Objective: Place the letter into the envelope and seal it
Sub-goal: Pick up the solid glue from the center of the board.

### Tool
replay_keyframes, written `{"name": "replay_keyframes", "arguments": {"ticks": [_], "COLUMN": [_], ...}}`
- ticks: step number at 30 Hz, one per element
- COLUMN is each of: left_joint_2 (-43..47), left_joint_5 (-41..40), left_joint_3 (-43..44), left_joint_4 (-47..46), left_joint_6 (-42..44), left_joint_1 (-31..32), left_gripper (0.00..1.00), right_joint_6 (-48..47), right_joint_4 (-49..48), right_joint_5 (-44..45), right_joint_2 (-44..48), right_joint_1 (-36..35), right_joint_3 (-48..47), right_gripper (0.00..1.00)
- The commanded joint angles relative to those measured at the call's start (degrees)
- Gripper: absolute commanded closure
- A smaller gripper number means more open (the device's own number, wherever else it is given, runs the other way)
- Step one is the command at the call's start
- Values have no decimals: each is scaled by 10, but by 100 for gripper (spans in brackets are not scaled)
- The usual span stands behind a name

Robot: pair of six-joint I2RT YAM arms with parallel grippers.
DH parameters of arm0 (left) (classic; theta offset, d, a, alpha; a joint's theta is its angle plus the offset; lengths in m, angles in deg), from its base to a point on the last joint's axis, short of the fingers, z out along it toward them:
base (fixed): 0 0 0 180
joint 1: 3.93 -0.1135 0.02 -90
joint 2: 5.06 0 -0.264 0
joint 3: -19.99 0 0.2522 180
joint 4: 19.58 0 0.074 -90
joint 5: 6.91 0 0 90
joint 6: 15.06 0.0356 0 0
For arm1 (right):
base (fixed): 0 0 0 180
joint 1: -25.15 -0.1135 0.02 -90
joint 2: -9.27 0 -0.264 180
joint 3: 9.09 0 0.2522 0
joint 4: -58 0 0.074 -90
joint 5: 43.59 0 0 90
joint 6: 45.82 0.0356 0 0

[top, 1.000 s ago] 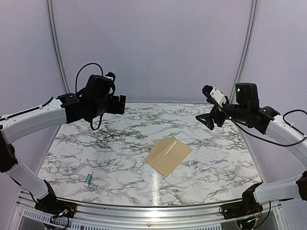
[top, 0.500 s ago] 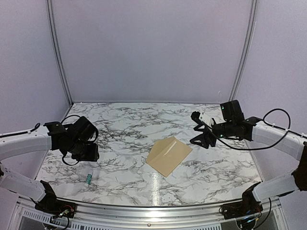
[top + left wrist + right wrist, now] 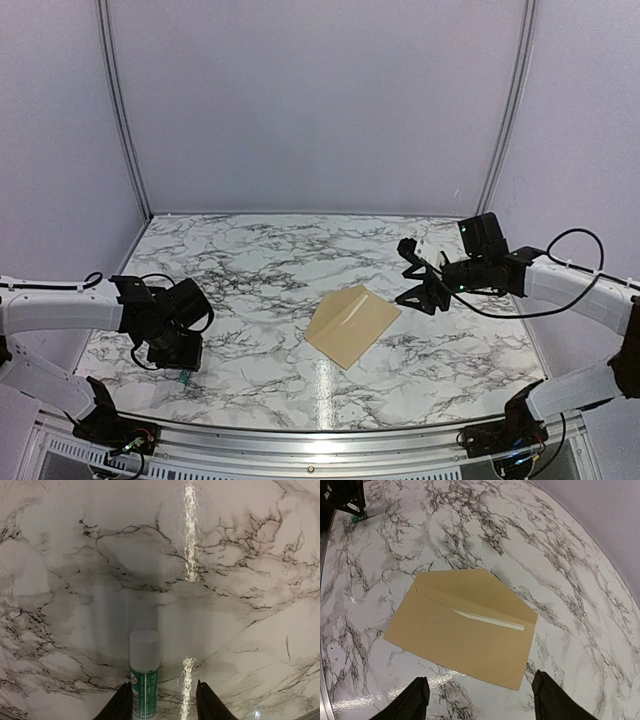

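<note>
The tan envelope (image 3: 352, 325) lies flat on the marble table, its triangular flap open (image 3: 470, 582). A thin cream strip of the letter (image 3: 490, 621) shows at the envelope's mouth; the rest of the letter is hidden inside. My right gripper (image 3: 415, 278) hovers off the envelope's right end, open and empty (image 3: 481, 700). My left gripper (image 3: 180, 358) is low at the table's front left, open (image 3: 164, 702). A green glue stick with a white cap (image 3: 144, 672) lies between its fingers, close to the left finger, with a gap to the right one.
The glue stick (image 3: 184, 377) lies near the table's front left edge. A metal rail (image 3: 320, 440) runs along the front edge. Grey walls close the table in at the back and sides.
My left arm dropped from high at the back left down to the glue stick, jaws narrowing. The right arm lowered toward the envelope's right end, its jaws narrowing a little. The envelope stayed put.
</note>
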Motion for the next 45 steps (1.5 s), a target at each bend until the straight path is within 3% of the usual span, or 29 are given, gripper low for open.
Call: {"name": "replay_keyframes", "arguments": {"ticks": [1,22,30,38,45], "left_joint_2": [-11,-42,-58,-69,-105], "left_joint_5": [-15,8,39,23,73], "left_joint_3": [-13,-47,-36,129,233], "left_joint_4": [22,-19,-20,-58,-214], "left_joint_6": [-10,7,21,132,244], "left_joint_1": [3,3,3,53,87], "left_gripper": [56,76,93,100,100], "right_joint_6": [-7,-11,-12,9,-19], "right_joint_4": [-4,-3,0,55,190], "right_joint_5": [-9,-19,-21,-92,-142], "right_joint_2": [4,-3,-4,-24,-80], "right_joint_1": [-3,-5,-6,0,7], "right_joint_3": [0,2,2,-64,-172], "right_gripper": [33,33,34,35,40]}}
